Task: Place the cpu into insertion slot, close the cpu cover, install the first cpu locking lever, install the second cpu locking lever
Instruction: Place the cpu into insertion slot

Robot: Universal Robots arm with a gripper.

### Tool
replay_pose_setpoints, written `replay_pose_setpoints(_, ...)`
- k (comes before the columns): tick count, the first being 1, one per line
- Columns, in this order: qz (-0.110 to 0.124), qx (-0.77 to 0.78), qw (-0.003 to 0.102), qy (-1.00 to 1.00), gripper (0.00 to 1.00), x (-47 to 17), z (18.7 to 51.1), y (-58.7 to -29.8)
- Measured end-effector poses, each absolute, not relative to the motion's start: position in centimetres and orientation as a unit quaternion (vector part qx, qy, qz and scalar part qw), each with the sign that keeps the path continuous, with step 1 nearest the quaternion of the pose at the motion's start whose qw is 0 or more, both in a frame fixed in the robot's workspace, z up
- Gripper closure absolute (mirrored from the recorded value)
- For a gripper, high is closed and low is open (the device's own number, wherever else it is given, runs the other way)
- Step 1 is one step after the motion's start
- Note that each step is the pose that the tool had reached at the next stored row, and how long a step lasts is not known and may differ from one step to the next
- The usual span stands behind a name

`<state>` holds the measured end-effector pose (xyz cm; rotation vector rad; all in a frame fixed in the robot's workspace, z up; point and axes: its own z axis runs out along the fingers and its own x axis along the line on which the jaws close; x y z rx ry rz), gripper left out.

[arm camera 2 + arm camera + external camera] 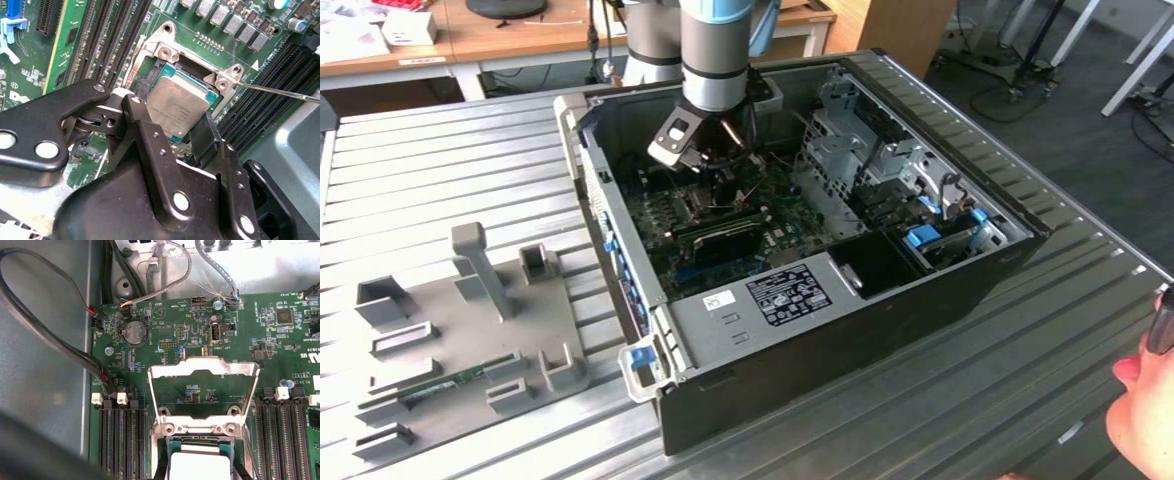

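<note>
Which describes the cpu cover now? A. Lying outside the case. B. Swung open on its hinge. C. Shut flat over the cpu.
B: in the first wrist view the cpu cover stands raised, with green board showing through its window and the cpu left uncovered.

Open dark PC case (pixel 961 290) sits on slatted metal table (pixel 440 170), open side up. Inside: green mobo (pixel 720 215), silver drive cage (pixel 854 150) toward exterior view's right, white label sticker (pixel 790 294) on a grey panel, blue latch (pixel 640 358) at the near corner. Grey fixture tray (pixel 454 330) on the table at exterior view's left, w/ a green memory stick (pixel 447 382) lying in it. Wooden desk (pixel 520 35) behind. First wrist view: coin battery (pixel 135 332) on the board, thick black cable (pixel 45 335) curving over the case floor, long black memory slots (pixel 120 440) w/ white end clips (pixel 121 398).
</note>
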<state>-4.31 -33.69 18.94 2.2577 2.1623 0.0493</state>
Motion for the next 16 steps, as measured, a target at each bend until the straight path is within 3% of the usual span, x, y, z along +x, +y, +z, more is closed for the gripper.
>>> replay_pose_setpoints(16, 0.016, 0.722, 0.007, 0.692, 0.42, -4.31, 19.12, -33.69)
